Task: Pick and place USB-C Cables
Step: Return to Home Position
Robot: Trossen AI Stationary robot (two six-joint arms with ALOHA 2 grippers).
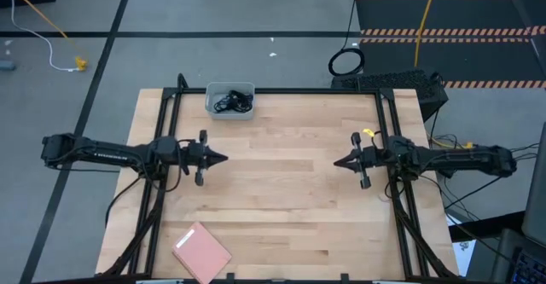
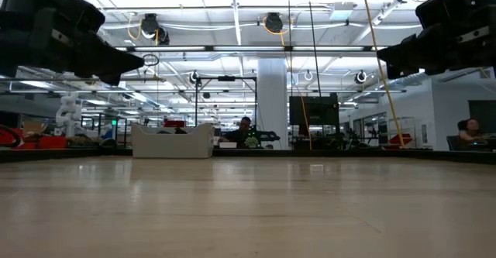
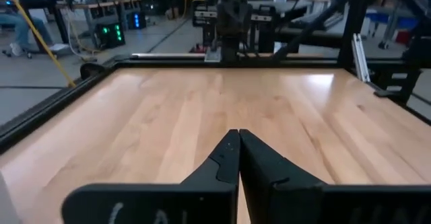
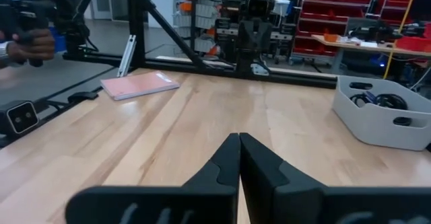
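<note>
Both arms are finished in matt black throughout. The left arm (image 1: 102,155) is built of thick, blocky links, and pale lettering (image 1: 109,156) is printed along its forearm. A short crossbar (image 1: 202,158) is set behind the left gripper (image 1: 223,158), whose wedge-shaped fingers (image 3: 219,167) taper to a thin point. The right arm (image 1: 465,159) and right gripper (image 1: 335,163) are shaped alike; a small yellow tag (image 1: 368,134) is fixed by that wrist.
</note>
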